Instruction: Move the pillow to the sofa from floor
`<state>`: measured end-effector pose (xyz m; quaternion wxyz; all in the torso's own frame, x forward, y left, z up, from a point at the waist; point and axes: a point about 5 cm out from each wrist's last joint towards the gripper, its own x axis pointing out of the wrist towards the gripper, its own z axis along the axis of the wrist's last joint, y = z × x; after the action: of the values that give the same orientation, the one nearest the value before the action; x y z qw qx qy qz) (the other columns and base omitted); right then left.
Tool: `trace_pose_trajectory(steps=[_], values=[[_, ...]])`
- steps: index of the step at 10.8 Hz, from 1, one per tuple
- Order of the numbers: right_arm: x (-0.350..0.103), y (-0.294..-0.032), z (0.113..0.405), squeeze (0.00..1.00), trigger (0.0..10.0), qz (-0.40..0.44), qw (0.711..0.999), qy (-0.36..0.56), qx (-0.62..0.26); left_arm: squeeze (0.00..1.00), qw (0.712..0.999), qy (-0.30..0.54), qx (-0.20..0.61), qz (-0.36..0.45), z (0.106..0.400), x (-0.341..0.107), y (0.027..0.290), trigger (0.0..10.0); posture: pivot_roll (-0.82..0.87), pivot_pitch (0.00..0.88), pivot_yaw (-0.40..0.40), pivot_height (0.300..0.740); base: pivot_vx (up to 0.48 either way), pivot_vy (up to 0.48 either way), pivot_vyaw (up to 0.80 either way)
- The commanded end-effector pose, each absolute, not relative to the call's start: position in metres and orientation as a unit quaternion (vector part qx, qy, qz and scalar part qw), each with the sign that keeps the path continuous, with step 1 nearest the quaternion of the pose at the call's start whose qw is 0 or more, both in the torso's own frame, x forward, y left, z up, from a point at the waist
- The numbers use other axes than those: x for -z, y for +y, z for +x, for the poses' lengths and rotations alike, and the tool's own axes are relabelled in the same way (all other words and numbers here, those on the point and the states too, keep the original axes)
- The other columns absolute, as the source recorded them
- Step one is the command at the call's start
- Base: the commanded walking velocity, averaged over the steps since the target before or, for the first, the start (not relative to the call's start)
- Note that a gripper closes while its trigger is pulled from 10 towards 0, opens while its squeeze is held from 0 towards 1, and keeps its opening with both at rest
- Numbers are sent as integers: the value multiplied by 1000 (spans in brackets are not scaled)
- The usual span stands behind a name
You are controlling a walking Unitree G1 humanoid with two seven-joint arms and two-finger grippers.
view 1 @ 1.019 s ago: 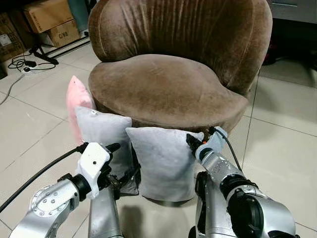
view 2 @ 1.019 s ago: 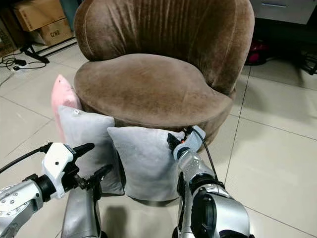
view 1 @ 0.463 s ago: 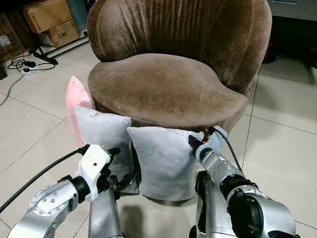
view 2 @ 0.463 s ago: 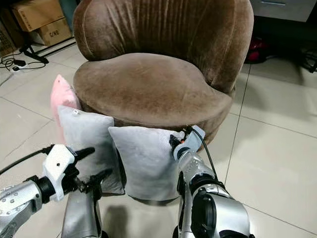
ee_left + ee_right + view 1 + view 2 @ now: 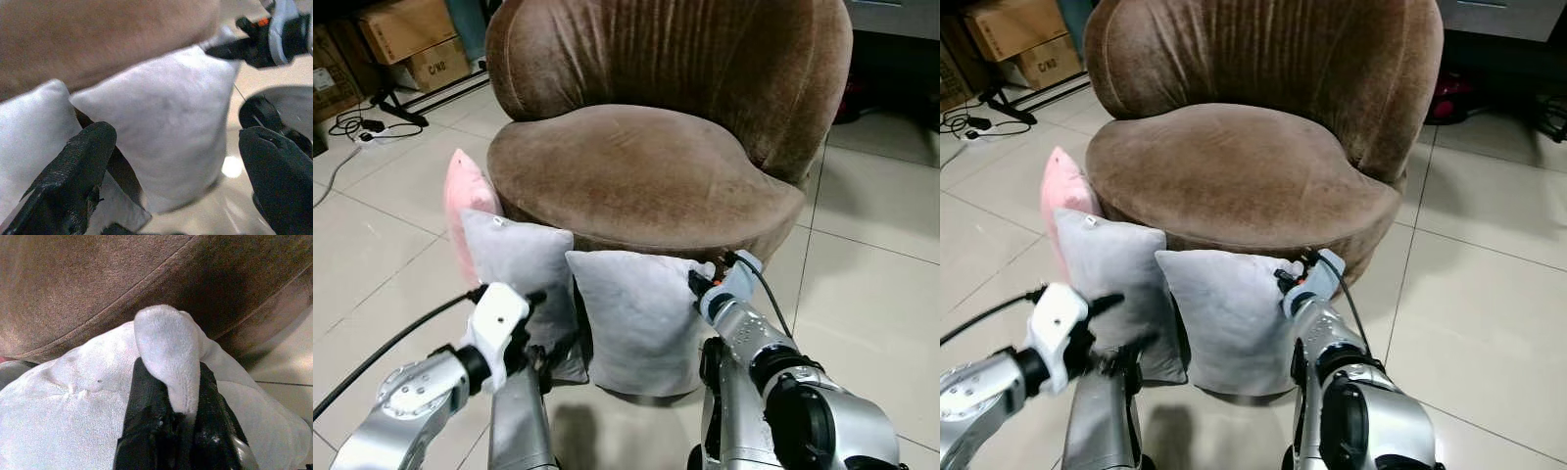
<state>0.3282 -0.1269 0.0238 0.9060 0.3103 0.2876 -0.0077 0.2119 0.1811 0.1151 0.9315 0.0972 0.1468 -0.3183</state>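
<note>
Your right gripper (image 5: 178, 426) has its 2 fingers pinched on the upper corner of the grey pillow (image 5: 641, 318), and the corner tuft pokes out past the fingertips. The pillow stands upright on the tiled floor (image 5: 862, 284), leaning against the front of the brown sofa (image 5: 646, 176), directly ahead of both grippers. Your left gripper (image 5: 176, 171) hangs with its fingers spread wide, the pillow's near face between and beyond them, touching neither finger.

You hold only a small fold of fabric, so it will likely slip if you haul up from that corner alone. Bring the left fingers onto the pillow's other top edge and close them before you lift.

A second grey pillow (image 5: 514, 269) stands just beside the left fingers, with a pink pillow (image 5: 465, 201) behind it. Keep your left fingers off that neighbour, or you may drag both up. Then raise the pillow straight up until it clears the seat rim, and carry it forward onto the cushion.
</note>
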Motion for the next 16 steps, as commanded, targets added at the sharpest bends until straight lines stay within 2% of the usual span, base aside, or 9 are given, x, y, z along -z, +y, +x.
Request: trace_pose_trajectory(steps=[1, 4, 5, 8, 9, 10, 11, 12, 16], values=[[-19, -129, 324, 0, 0, 319, 901, 295, 7, 0, 940, 139, 292, 106, 216, -117, 188, 10000, -29, 0, 40, 423, 0, 0, 0], [-56, -142, 338, 0, 0, 398, 898, 187, -21, 0, 974, 83, 170, 125, 226, -129, 202, 10000, -25, 0, 15, 423, 0, 0, 0], [-67, -142, 338, 0, 0, 409, 897, 165, -29, 0, 978, 72, 155, 117, 226, -133, 202, 10000, -27, 0, 13, 423, 0, 0, 0], [-132, -146, 319, 0, 0, 421, 903, 53, -58, 0, 986, 25, 109, 120, 234, -153, 197, 10000, -34, 0, 6, 423, 0, 0, 0], [-145, -149, 314, 0, 1961, 381, 923, 34, -50, 0, 987, 13, 103, 126, 236, -156, 195, 10000, -39, 0, 9, 423, 0, 0, 0], [-153, -146, 311, 0, 10000, 328, 942, 30, -70, 0, 988, -1, 92, 121, 238, -159, 194, 10000, -44, 0, 10, 423, 0, 0, 0], [-157, -144, 309, 0, 10000, 277, 957, 27, -85, 0, 988, -10, 83, 132, 240, -162, 193, 10000, -47, 0, 9, 423, 0, 0, 0], [-163, -146, 307, 0, 10000, 270, 961, 16, -62, 0, 983, -19, 84, 164, 241, -163, 191, 10000, -44, 0, 3, 438, 0, 0, 0], [-176, -141, 307, 0, 10000, 233, 970, 5, -64, 0, 985, -28, 59, 159, 244, -165, 191, 10000, -38, 0, -11, 503, 0, 0, 0]])
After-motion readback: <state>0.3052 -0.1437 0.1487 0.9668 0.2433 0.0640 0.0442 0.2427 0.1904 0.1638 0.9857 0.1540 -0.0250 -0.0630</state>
